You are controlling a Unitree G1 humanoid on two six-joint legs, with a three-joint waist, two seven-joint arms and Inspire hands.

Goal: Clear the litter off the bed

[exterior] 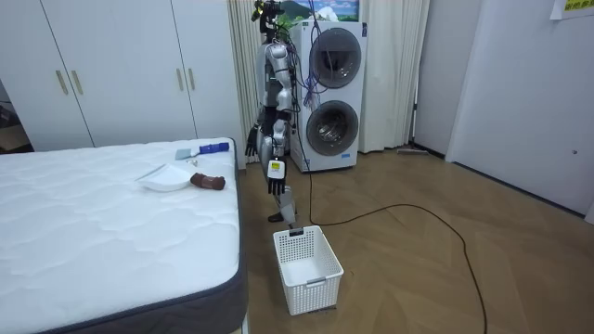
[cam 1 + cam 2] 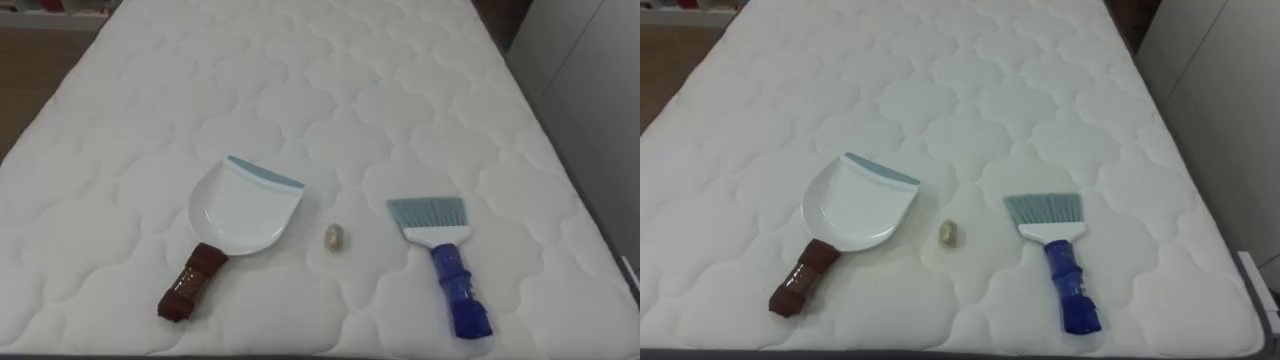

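Both of the robot's hands hang low by its hips, the left hand (image 1: 275, 183) nearer the room camera and the right hand (image 1: 251, 143) beyond it. They are too small for me to tell whether the fingers are spread or curled. Neither one holds anything that I can make out.

The far end of the bed (image 2: 330, 80) is cut off at the top of the eye views, and its near edge barely shows at the bottom. In the room view the bed runs out of frame at the room view's left.

A small pale brownish scrap (image 2: 333, 237) lies on the mattress between the two tools. What it is made of cannot be told.

The robot stands upright at the bed's end, with stacked washing machines (image 1: 332, 93) behind it. A white slatted basket (image 1: 306, 269) sits on the wood floor (image 1: 418, 269) near the bed's corner. Wide bare mattress stretches beyond the tools, and the wood floor shows past the bed's left edge.

The mattress is white and quilted in puffy, cloud-like lobes. Near the robot's edge, at left, lies a smooth white dustpan (image 2: 240, 210) with a blue-grey lip and a brown handle pointing towards the near edge. At right lies a brush (image 2: 445, 260) with fanned grey-blue bristles and a glossy, knobbed blue handle, also pointing near. Both tools lie apart from the scrap.
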